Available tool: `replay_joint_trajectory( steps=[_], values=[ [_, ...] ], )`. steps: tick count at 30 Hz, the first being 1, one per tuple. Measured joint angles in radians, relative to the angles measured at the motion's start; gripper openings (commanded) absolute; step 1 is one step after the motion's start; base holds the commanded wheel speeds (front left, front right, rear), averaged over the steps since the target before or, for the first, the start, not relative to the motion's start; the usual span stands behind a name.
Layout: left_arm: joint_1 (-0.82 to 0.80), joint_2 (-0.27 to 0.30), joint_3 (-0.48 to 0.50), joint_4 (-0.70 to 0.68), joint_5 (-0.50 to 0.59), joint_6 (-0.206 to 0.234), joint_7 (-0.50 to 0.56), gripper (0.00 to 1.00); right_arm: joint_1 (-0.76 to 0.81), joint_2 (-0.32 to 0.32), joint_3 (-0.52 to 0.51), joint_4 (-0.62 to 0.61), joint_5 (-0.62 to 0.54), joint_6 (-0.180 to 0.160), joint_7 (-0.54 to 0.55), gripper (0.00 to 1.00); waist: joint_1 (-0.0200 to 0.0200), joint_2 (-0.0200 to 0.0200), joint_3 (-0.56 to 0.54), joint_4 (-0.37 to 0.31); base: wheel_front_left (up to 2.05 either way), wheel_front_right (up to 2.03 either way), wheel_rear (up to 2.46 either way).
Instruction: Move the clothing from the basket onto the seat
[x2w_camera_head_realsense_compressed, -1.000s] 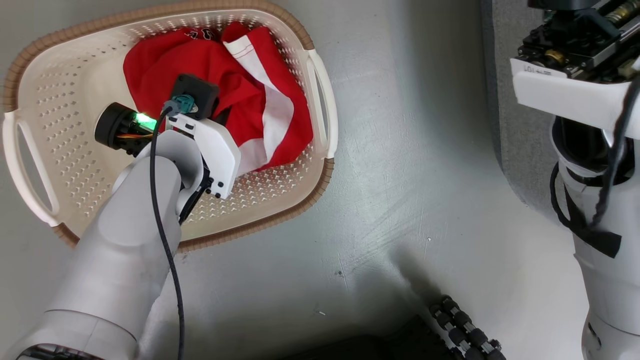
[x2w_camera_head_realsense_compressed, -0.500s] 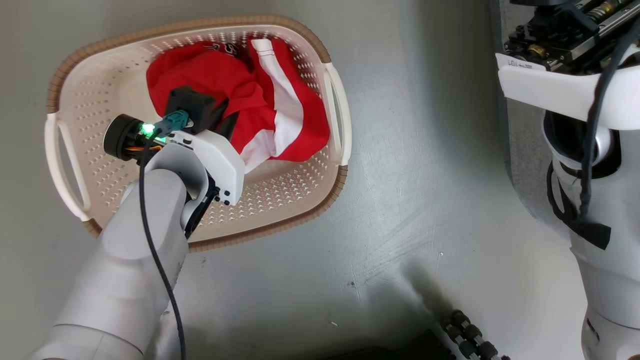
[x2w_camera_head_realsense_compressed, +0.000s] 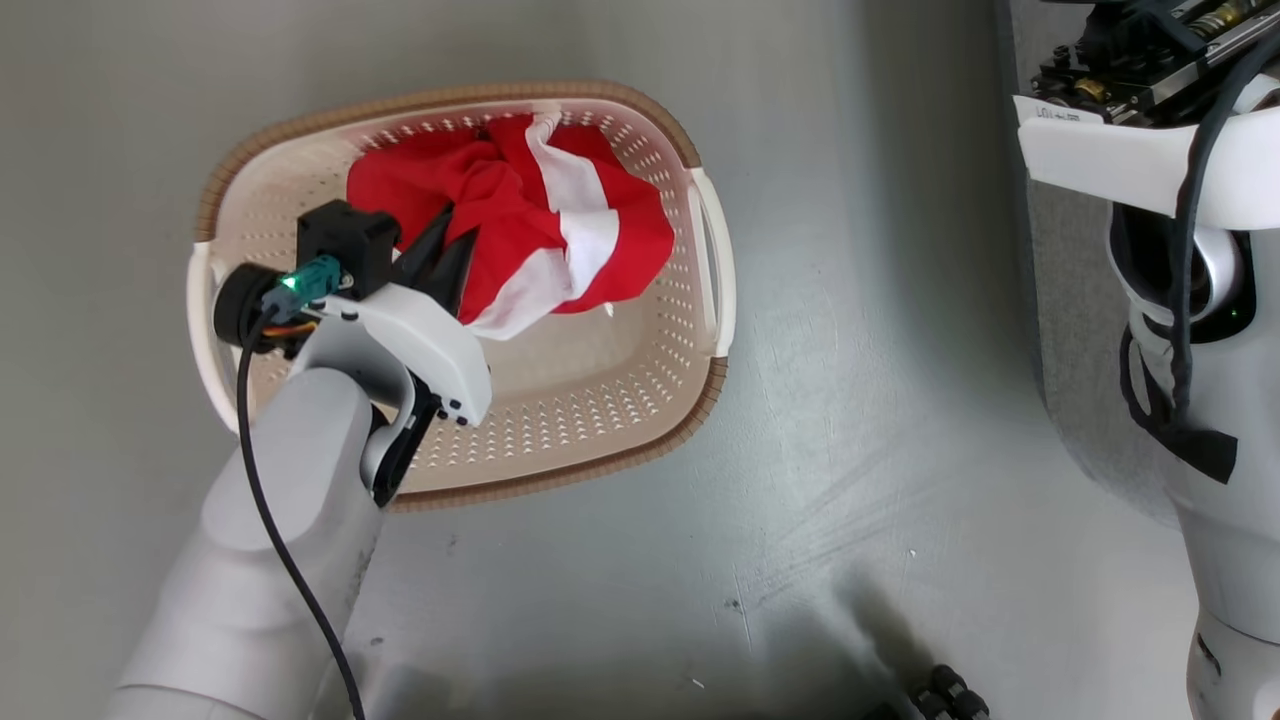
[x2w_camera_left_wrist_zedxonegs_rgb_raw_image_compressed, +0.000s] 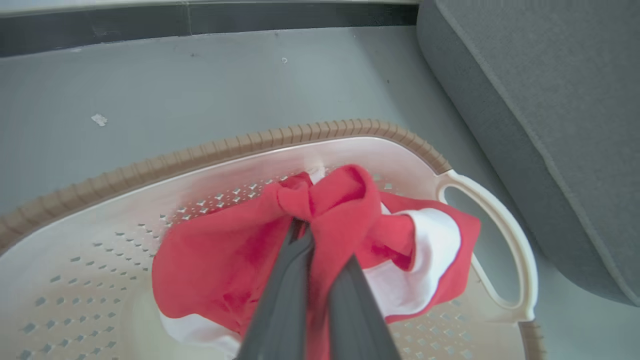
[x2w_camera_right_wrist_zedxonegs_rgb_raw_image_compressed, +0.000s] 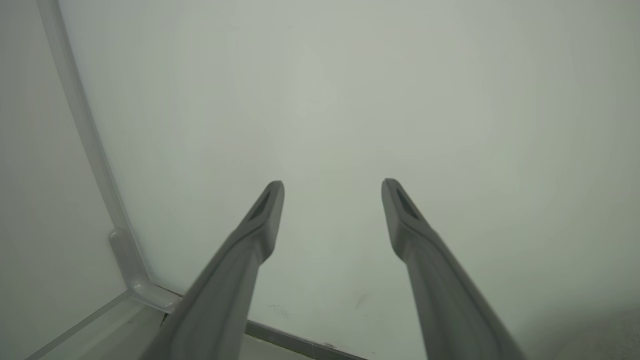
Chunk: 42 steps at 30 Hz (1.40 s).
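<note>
Left wrist view | basket holds clothing | left gripper pinching clothing | right gripper spread

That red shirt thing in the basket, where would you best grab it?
Probably the bunched fold atop the red clothing, coming from above through the basket's open top: soft cloth peaks there. The left fingers pinch it there.

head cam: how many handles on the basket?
2. One handle on the basket's right end in the head view; the other on its left end, partly behind the left arm.
</note>
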Motion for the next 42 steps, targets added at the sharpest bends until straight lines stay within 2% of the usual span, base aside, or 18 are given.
replay_joint_trajectory(
  steps=[20, 42],
  values=[
    [0.087, -0.005, 0.023, -0.125, -0.093, -0.004, -0.088, 0.0, 0.129, -0.039, -0.029, 0.068, -0.001, 0.0, 0.0, 1.0, 0.0, 0.0, -0.176, 0.074, 0.0, 0.0, 0.0],
    [0.192, -0.006, 0.15, -0.304, -0.191, -0.004, -0.106, 0.0, 0.331, -0.043, -0.083, 0.128, 0.007, 0.0, 0.0, 1.0, 0.0, 0.0, -0.424, 0.136, 0.0, 0.0, 0.0]
  ],
)
